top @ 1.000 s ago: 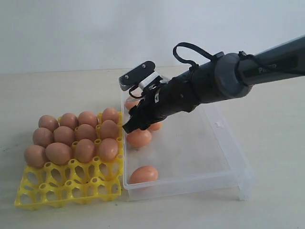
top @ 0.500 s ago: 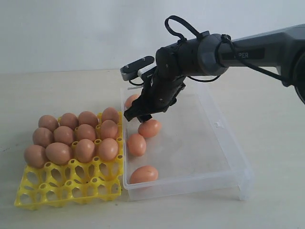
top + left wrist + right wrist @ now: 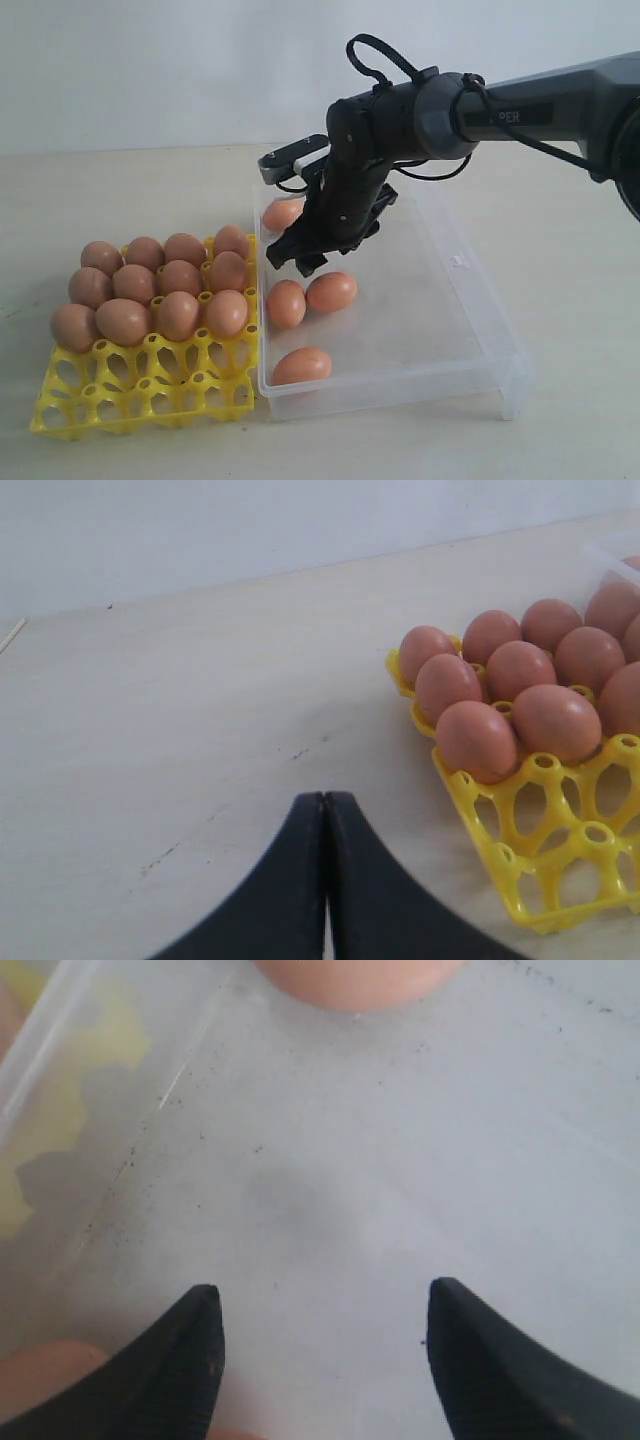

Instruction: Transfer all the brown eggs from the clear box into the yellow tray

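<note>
Brown egg [image 3: 332,291] rolled aside in clear box [image 3: 440,310] | right gripper [image 3: 322,1288] spread, empty | left gripper [image 3: 325,810] clenched

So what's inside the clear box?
Four brown eggs lie in the clear box. The right gripper covers part of the farthest one and the floor behind it.

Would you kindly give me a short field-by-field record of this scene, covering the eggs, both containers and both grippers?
in tray: twelve brown eggs, filling the back three rows of the yellow tray
empty cups: the tray's front rows
in box: four loose eggs on the floor of the clear box
right gripper: open, holding nothing, over the box near its loose eggs
left gripper: shut, holding nothing, over the table beside the tray
</note>
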### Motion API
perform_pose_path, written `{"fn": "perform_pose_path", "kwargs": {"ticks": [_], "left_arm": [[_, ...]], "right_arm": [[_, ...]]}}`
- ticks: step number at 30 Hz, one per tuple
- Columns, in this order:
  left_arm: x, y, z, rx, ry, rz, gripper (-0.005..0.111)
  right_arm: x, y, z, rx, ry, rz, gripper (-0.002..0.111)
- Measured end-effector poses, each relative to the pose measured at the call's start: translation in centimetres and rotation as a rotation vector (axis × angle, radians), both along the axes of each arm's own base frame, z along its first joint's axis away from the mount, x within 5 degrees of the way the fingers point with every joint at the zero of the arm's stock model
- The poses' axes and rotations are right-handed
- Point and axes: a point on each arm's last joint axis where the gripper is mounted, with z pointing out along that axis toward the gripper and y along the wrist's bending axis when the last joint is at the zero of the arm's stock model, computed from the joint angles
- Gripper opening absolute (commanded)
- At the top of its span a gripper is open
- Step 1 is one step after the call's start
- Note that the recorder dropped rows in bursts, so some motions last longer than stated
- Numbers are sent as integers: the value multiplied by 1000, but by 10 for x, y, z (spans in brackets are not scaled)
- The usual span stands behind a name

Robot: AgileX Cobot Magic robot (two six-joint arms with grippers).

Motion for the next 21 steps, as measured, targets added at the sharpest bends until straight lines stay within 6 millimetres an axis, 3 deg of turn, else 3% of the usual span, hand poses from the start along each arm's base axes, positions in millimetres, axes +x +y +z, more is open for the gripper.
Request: {"fn": "perform_pose_path", "kwargs": {"ticks": [5,10,21], "left_arm": [[0,0,0,0,0,0,0],[0,0,0,0,0,0,0],[0,0,0,0,0,0,0]], "right_arm": [[-3,2,3,43,37,-37,58],[-6,5,20,115,49,-67,58],[-17,1,36,83,113,-25,55]]}}
